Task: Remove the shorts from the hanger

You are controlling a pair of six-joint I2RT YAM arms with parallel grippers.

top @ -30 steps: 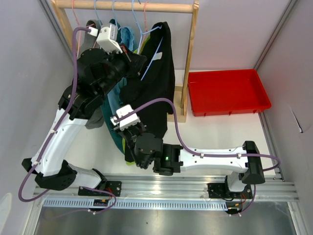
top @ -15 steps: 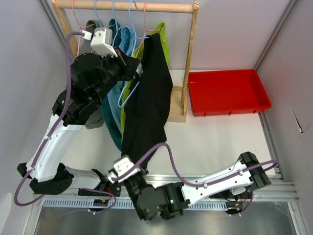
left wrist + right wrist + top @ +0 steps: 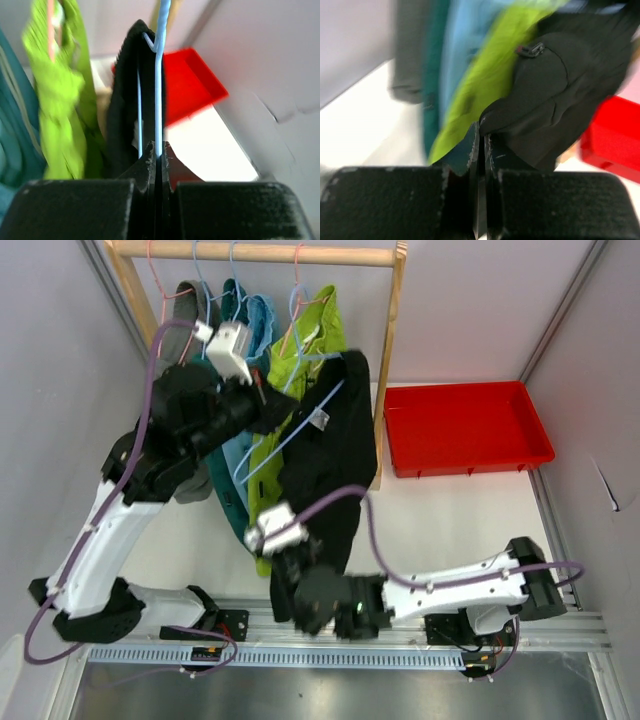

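Here, left gripper (image 3: 156, 152) clamps the blue hanger (image 3: 159, 75); right gripper (image 3: 481, 132), closed, seemingly pinches black shorts (image 3: 555, 90).

Five pairs of soft cloth shorts, one grey pair (image 3: 187, 295), one dark teal pair (image 3: 230, 505), one light blue pair (image 3: 262, 322), one lime green pair (image 3: 300, 355), one black pair (image 3: 335, 455), one wooden clothes rack (image 3: 330, 254), one red plastic tray (image 3: 460, 430), two white-and-black robot arms, left arm (image 3: 100, 530), right arm (image 3: 450, 585)

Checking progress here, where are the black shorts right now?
Top view, centre: the black shorts hang on a blue hanger, just right of the lime green shorts and left of the red bin.
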